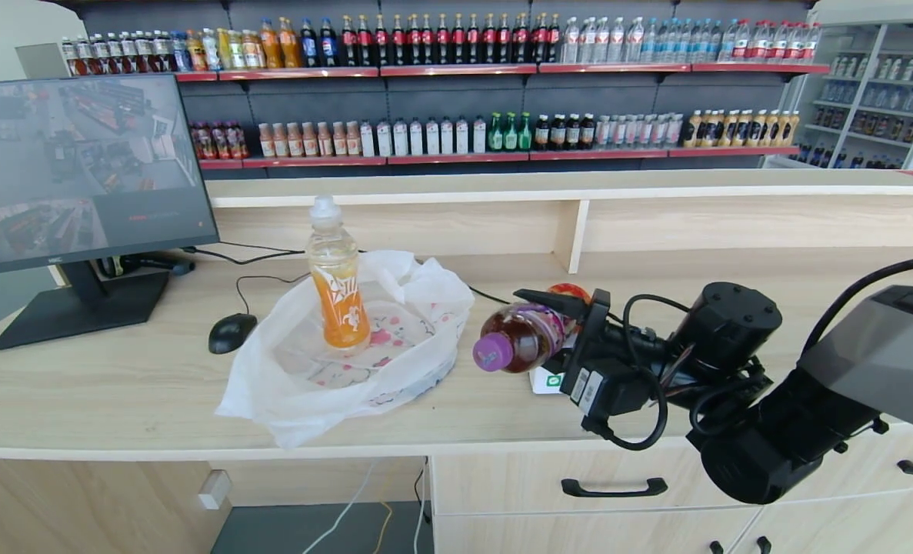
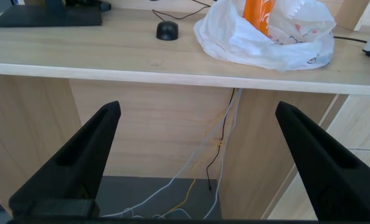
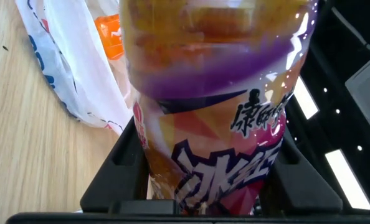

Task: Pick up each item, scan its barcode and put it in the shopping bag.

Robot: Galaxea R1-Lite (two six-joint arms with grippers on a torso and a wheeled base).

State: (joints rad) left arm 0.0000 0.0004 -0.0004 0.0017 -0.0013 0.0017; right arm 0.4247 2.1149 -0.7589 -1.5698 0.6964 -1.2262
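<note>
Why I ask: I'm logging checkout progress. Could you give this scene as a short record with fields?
shopping bag: white, open, lying on the counter
orange bottle: standing upright in the shopping bag
right pincer: shut on purple-capped bottle, held sideways above the counter, cap toward the shopping bag
left pincer: open, holding nothing, low in front of the counter
beside the shopping bag: mouse and monitor, on the robot's left

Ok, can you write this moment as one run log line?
right gripper: shut on purple-cap bottle, sideways, beside bag | left gripper: open, below counter top | orange bottle: upright in bag
</note>
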